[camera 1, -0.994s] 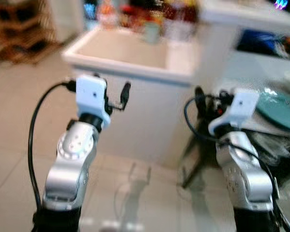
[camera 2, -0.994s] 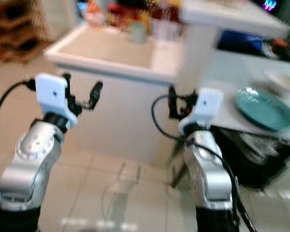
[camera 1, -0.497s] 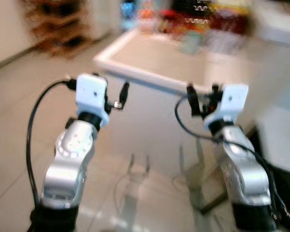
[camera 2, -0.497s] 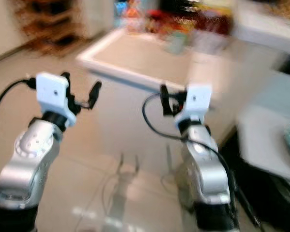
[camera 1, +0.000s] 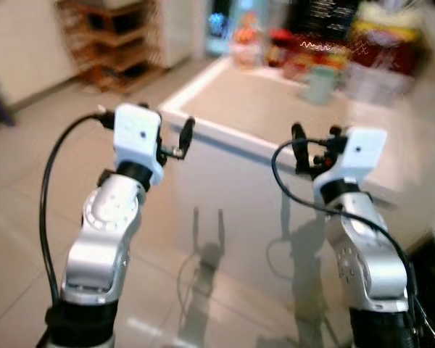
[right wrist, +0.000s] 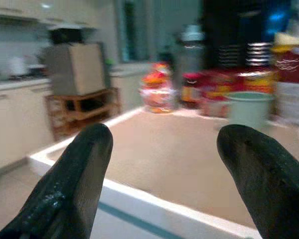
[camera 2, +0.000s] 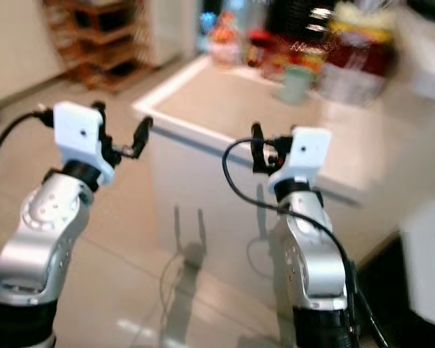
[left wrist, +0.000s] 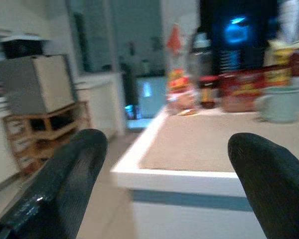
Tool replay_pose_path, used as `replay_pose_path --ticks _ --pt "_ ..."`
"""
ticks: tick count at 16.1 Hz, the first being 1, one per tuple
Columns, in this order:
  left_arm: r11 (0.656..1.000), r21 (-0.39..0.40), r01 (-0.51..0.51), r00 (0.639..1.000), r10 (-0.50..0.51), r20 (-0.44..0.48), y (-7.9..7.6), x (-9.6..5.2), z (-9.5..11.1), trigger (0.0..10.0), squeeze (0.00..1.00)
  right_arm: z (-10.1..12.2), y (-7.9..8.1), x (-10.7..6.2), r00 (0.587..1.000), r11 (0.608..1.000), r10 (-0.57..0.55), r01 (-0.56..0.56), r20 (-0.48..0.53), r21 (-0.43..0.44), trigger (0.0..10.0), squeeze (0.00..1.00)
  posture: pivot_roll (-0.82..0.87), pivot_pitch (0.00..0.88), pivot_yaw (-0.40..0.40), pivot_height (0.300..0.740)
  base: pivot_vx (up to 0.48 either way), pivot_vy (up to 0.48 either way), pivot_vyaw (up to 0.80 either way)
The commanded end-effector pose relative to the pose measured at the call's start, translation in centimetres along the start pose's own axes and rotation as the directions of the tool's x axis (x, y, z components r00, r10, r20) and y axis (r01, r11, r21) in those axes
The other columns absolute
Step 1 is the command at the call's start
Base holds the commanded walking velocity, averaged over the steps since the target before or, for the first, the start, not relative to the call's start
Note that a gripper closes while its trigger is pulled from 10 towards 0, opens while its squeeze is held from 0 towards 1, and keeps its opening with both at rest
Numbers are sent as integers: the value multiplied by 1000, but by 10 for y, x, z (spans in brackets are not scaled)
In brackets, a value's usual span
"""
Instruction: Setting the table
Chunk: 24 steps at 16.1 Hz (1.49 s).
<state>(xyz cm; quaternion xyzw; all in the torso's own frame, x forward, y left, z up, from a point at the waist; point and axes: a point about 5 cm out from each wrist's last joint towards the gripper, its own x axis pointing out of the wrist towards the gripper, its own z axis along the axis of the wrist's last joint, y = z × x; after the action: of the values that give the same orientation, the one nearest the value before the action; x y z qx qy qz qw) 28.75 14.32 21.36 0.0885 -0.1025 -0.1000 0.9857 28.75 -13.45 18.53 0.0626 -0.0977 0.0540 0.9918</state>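
Observation:
Both arms are raised in front of me over the tiled floor. My left gripper (camera 1: 167,138) is open and holds nothing, and its two black fingers (left wrist: 65,179) frame the counter ahead. My right gripper (camera 1: 313,145) is also open and empty, with wide-set fingers (right wrist: 74,174). Beyond them stands a white counter (camera 1: 268,109) with a beige top. A pale green mug (camera 1: 319,83) sits near its far end, beside red packets (camera 1: 312,54) and bottles (left wrist: 182,84), all blurred.
A wooden shelf rack (camera 1: 116,36) stands at the far left against the wall, with a boxy grey and tan appliance (left wrist: 35,82) on top. Open tiled floor (camera 1: 29,167) lies to my left. A dark shape (camera 2: 384,290) sits low at the right.
The whole view has swung to the left: the side table with the teal plate has slid out at the right, and the counter is now central. Both arms have risen a little.

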Motion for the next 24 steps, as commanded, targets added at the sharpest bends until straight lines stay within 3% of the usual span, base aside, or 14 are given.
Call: replay_pose_path --ticks 1,4,7,16,24 --pt "1000 -10 16 1000 -16 -4 -2 4 -1 10000 55 -2 -10 -9 1000 1000 -18 18 -8 -21 10000 0 91 0 -50 740 435 0 -800" --pt "1000 -11 23 1000 -23 0 -2 7 0 10000 55 -2 -12 -11 1000 999 -14 14 -16 -38 10000 0 89 0 -46 740 437 0 -746" --pt "1000 -6 28 1000 -28 5 0 11 0 10000 51 -5 -5 -15 999 996 38 -41 -37 -78 10000 0 77 0 -31 740 430 0 0" --pt "999 0 46 999 -46 8 -1 14 1 10000 31 -5 -6 -18 999 996 33 -36 -38 -79 10000 0 79 0 -29 740 398 0 0" --pt "993 -34 110 994 -110 6 -12 16 -1 10000 0 -6 -15 -27 998 996 -22 16 -64 -92 10000 0 52 0 2 740 0 0 0"
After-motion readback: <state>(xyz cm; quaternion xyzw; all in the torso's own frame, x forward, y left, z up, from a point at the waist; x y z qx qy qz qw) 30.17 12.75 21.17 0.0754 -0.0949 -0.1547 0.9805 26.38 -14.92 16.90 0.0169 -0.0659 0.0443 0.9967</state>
